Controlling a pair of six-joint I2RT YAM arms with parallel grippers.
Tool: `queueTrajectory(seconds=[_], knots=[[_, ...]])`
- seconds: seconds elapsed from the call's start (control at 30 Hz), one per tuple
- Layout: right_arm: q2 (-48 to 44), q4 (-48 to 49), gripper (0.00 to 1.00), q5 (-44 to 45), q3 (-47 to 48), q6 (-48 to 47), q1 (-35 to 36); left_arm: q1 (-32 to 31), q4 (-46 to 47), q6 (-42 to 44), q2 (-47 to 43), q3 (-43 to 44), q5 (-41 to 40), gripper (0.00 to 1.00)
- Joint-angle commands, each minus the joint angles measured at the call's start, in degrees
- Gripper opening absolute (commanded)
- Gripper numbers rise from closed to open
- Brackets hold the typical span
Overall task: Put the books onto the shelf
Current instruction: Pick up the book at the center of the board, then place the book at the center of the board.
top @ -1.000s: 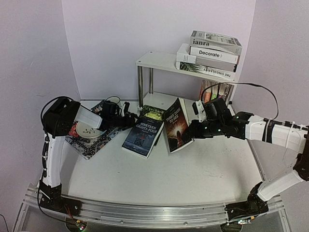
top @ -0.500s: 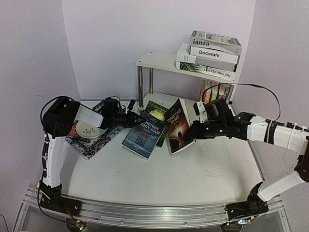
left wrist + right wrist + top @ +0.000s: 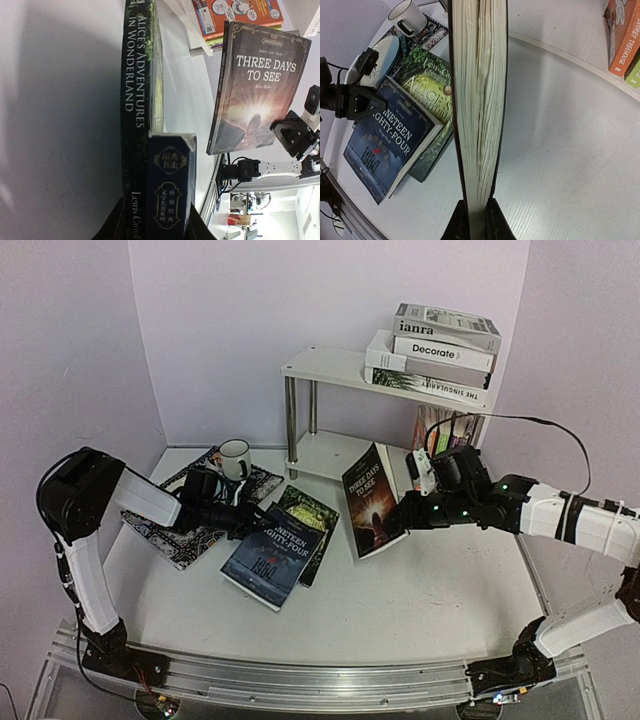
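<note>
L gripper [image 3: 248, 526] now clamps Nineteen Eighty-Four book [image 3: 268, 560], dragged nearer; R gripper [image 3: 403, 518] still grips Three Days book [image 3: 370, 498].

Robot lab cell: white table [image 3: 420, 590], plain lilac walls [image 3: 220, 330], aluminium mounting rail [image 3: 300, 680].

left gripper [image 3: 243, 523] — clamped blue book [image 3: 272, 558], dragged nearer | Three Days book [image 3: 372, 502] — tilt about unchanged

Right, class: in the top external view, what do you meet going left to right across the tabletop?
patterned mat → Nineteen Eighty-Four → Three Days to See → right gripper
</note>
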Motion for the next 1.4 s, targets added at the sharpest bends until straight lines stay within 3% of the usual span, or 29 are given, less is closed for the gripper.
queueTrajectory(seconds=[0.0,0.2,0.33,0.43,0.5,0.63,0.77,0.9,1.1,1.27,1.37], knots=[[-2.92,2.36,0.0,0.41,0.93,-1.36,-0.05,-0.17,2.05,-0.03,-9.6,-6.18,5.49,0.0],[-2.32,2.23,0.0,1.5,1.59,-2.85,-0.03,-0.56,-6.27,3.07,-16.72,-11.1,4.02,0.0],[-0.61,2.23,0.0,0.72,3.04,-3.88,-0.05,-5.11,-23.61,13.09,-15.0,-5.45,-4.0,0.02],[0.84,2.13,0.0,-1.16,4.66,-4.8,-0.04,-7.76,-29.2,15.8,-11.81,-1.76,-5.88,0.08],[1.52,1.74,0.0,-2.88,5.86,-5.81,-0.05,-8.04,-30.5,16.22,-11.67,-0.96,-9.0,0.2],[1.67,-0.44,0.0,-4.38,8.02,-7.67,-0.08,-8.06,-34.16,17.38,-14.01,0.62,-17.41,0.63],[2.61,-3.97,0.0,-10.45,10.99,-10.31,-0.04,-8.06,-35.86,17.64,-18.22,1.93,-24.39,0.83],[5.65,-9.45,0.0,-22.24,17.17,-11.62,-0.05,-8.06,-36.3,17.67,-23.96,2.28,-31.27,0.99],[8.88,-12.56,0.0,-33.16,20.91,-13.11,-0.05,-7.94,-33.24,20.37,-34.73,-0.72,-37.3,1.0],[12.12,-12.92,0.0,-36.99,22.24,-12.97,-0.05,-4.7,-30.74,20.99,-39.56,-1.62,-33.45,1.0],[13.65,-13.02,0.0,-37.88,22.52,-13.02,-0.05,-0.15,-29.65,20.6,-40.25,-1.58,-26.68,1.0]])
